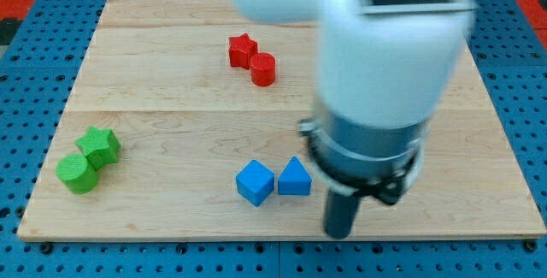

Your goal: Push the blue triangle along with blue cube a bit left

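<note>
You are looking at a pale wooden board point(171, 115) of long planks, lying on a blue perforated table point(26, 81); a strip of red shows at the view's top corners.

The small blue triangular block point(294, 178) sits near the board's bottom edge, a little right of centre, its apex pointing toward the view's top and its flat base running left to right. Touching its left side is the small blue cube point(255, 182), turned so one corner faces the view's bottom. The pair makes a short row along the left-right line.

The arm's white and grey body point(376, 73) fills the upper right. My tip point(339, 233), the end of the dark rod, stands just to the right of the blue triangle and slightly lower in the view, apart from it. There are no jaws here, only the rod.

A red star block point(242, 50) touches a red cylinder point(263, 69) near the top centre. A green star block point(99, 145) touches a green cylinder point(77, 174) at the lower left
</note>
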### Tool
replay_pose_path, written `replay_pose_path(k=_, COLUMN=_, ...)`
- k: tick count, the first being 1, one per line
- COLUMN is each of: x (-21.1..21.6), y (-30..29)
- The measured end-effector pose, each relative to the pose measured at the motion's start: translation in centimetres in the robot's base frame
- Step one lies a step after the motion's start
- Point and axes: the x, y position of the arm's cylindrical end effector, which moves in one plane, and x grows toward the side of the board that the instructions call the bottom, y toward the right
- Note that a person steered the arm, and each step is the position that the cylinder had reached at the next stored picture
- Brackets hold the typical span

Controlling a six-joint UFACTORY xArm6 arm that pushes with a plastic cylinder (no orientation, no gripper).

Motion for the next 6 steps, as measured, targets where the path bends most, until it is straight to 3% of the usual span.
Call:
replay_pose_path(k=2, x=-6.6, y=-0.2)
replay_pose_path(k=3, x=-6.6, y=-7.8)
replay_pose_path(k=6, x=-2.5, y=1.8)
